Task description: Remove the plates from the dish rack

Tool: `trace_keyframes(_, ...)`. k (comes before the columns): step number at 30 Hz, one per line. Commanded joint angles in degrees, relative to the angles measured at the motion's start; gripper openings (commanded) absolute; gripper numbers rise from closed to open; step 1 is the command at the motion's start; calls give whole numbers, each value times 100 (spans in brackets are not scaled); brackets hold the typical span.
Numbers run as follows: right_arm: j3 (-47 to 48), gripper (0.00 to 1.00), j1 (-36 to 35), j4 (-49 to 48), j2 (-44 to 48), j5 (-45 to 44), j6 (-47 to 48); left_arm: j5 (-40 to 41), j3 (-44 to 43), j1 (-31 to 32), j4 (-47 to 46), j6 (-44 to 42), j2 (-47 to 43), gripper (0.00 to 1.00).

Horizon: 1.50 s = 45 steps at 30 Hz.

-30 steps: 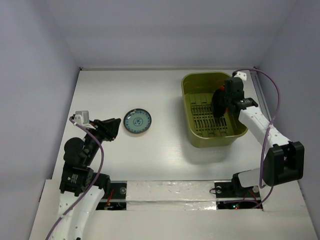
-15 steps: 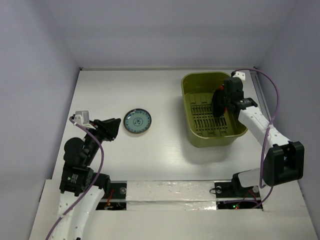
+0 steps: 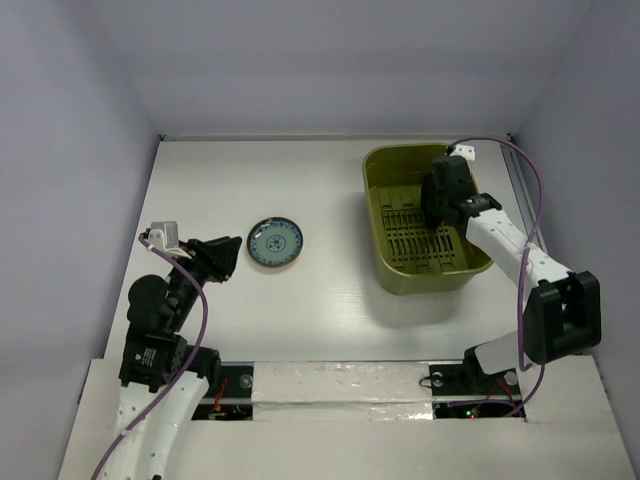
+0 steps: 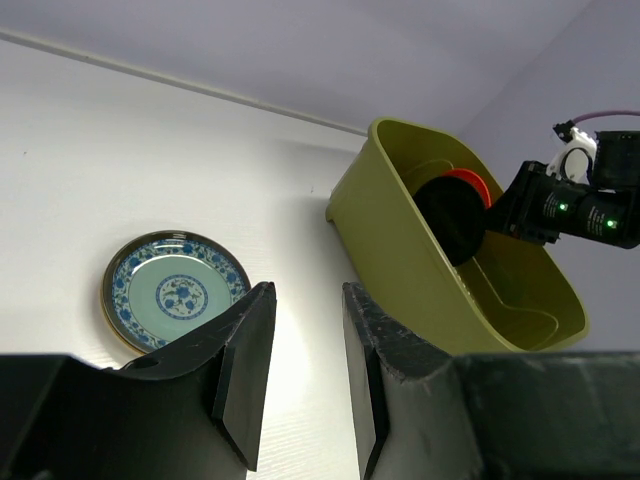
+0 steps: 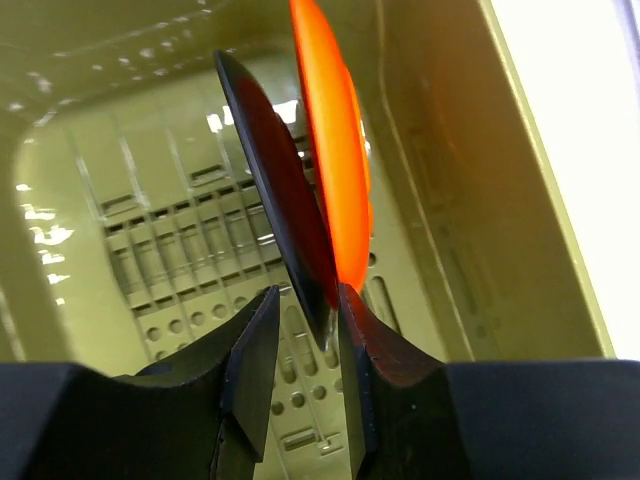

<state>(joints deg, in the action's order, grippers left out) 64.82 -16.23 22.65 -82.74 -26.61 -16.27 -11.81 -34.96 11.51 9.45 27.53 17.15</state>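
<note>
the right gripper (image 5: 300, 335) is open at the black plate's rim inside the olive dish rack (image 3: 376, 232), the orange-red plate (image 5: 335, 170) just beside it; the left gripper (image 4: 305, 375), released, hangs near the blue-patterned plate (image 3: 274, 242).

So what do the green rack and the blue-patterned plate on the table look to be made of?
The dish rack looks like moulded plastic: olive, smooth, semi-glossy, rounded corners, slotted floor. The blue-patterned plate seems to be glazed ceramic or melamine, given its printed blue motif and slight sheen; which one I can't tell.

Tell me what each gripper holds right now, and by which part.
Right gripper holds nothing yet, its open fingers around the black plate's rim inside the dish rack. Left gripper holds nothing.
</note>
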Motion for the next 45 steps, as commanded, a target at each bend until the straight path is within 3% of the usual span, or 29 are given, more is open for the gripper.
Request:
trace_keyframes(1, 242, 36, -12, 116, -58, -388, -7, -31, 51, -35, -251, -19, 52, 30)
trace_keyframes(14, 707, 41, -12, 143, -427, -696, 54, -32, 59, -35, -251, -11, 43, 30)
trace_keyframes(17, 874, 34, -12, 178, -585, -723, 72, -23, 51, -35, -251, -11, 43, 30)
trace_keyframes(21, 928, 13, -12, 143, -586, -793, 71, -23, 51, -35, -242, -11, 52, 30)
trace_keyframes(24, 988, 5, -12, 134, -393, -845, 98, -23, 51, -35, -251, -11, 61, 30)
trace_keyframes(32, 1349, 0, -12, 423, 608, -881, 177, -32, 51, -35, -251, -11, 43, 30)
trace_keyframes(36, 1367, 0, -126, 363, 1222, -162, 116, -32, 59, -35, -260, -11, 43, 30)
trace_keyframes(37, 1332, 0, -126, 302, 1330, 353, 11, -32, 59, -35, -260, -11, 34, 30)
trace_keyframes(40, 1191, 0, -616, 3, 1489, 1269, -235, -32, 60, -35, -251, -11, 52, 30)
trace_keyframes(45, 1366, 0, -2084, -375, 770, 1343, -710, -14, 59, -87, -251, -11, 70, 30)
